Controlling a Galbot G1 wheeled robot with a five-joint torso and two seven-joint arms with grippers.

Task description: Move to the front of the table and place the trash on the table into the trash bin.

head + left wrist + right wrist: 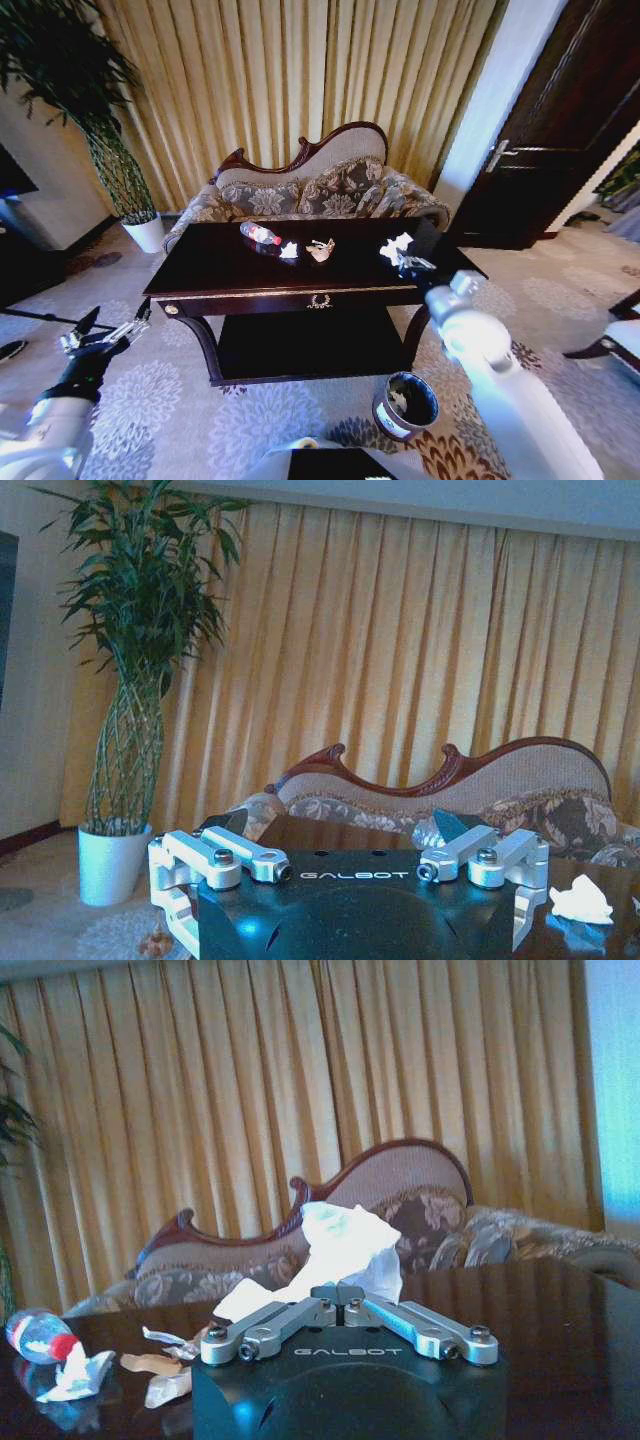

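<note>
Tabletop [220, 270]: one clear bottle [260, 234] far left, white paper scraps [289, 250] and a tan wrapper [321, 249] mid, with a floral sofa [330, 190] behind. Right tool [408, 260], fingers pressed together pinching one crumpled white paper [345, 1250] at the tabletop's right. One trash bin [405, 404] on the near right carpet; left tool [105, 335], spread, is held level, higher than the tabletop, off the tabletop's near left.

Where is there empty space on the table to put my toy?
The large dark glossy wooden table has bare room on its left part, left of the small clear plastic bottle with a red label, and along the front edge. The middle is crowded with crumpled white paper scraps; the right claw grips white paper.
</note>
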